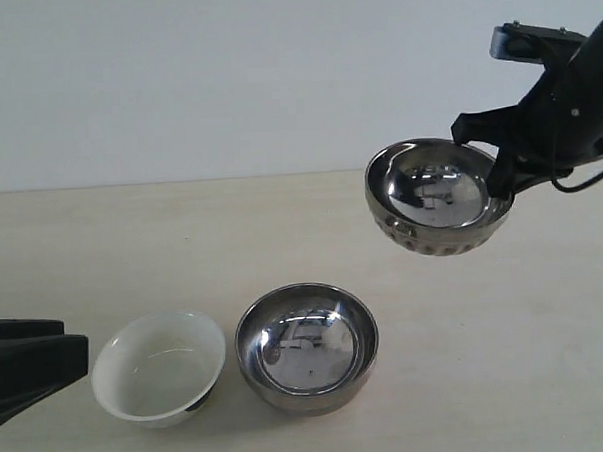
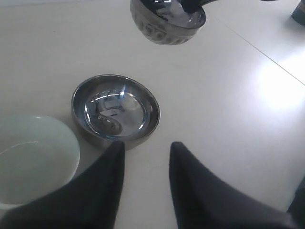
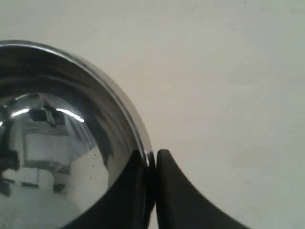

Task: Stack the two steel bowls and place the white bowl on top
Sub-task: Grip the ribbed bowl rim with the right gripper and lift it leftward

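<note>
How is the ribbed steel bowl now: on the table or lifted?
Lifted. The right gripper pinches the rim of the ribbed steel bowl, holding it in the air above the table.

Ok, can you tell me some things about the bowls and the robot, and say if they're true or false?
1. The right fingers hold the ribbed steel bowl up in the air. True.
2. The white bowl sits inside the smooth steel bowl. False: it stands beside it on the table.
3. The left fingers grip the white bowl. False: they are open and hold nothing.
4. The smooth steel bowl stands upright on the table. True.
</note>
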Robot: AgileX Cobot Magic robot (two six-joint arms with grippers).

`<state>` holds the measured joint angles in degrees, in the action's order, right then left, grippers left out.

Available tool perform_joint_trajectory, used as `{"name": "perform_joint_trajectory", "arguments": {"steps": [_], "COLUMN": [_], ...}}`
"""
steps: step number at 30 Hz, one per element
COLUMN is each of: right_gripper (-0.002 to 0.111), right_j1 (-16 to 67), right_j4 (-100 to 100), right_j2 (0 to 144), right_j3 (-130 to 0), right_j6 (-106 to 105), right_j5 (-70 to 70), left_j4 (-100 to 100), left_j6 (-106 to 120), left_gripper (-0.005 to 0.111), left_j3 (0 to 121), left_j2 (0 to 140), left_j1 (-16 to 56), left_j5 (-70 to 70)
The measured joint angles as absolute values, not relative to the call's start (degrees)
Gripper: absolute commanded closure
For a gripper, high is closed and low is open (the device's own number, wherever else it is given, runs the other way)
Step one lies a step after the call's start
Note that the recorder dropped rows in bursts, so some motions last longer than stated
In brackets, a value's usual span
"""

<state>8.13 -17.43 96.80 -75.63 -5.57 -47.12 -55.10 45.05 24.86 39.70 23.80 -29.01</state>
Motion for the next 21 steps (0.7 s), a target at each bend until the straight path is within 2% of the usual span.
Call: {"name": "perform_joint_trajectory", "arguments": {"steps": [5, 12, 21], "right_gripper": [0.108, 0.108, 0.108], "right_j1": [8.13, 8.80, 20.64], "right_j4": [-27.03, -27.57, -26.63], "right_j2": [89.84, 83.84, 83.18], "right_j3": [-64.78, -59.88, -59.88], "right_j6": [-12.99, -15.97, -14.49], "right_j5": [-43.89, -44.87, -42.07], "left_j4": [-55.10, -55.10, -55.20], "left_j6": [45.05, 45.05, 45.05], "left_gripper": [0.075, 0.075, 0.075], "left_j3": [24.86, 24.86, 24.86], "left_j2": [39.70, 39.70, 39.70], "left_j1": [23.80, 23.80, 23.80], "left_j5": [-29.01, -28.64, -28.54]}}
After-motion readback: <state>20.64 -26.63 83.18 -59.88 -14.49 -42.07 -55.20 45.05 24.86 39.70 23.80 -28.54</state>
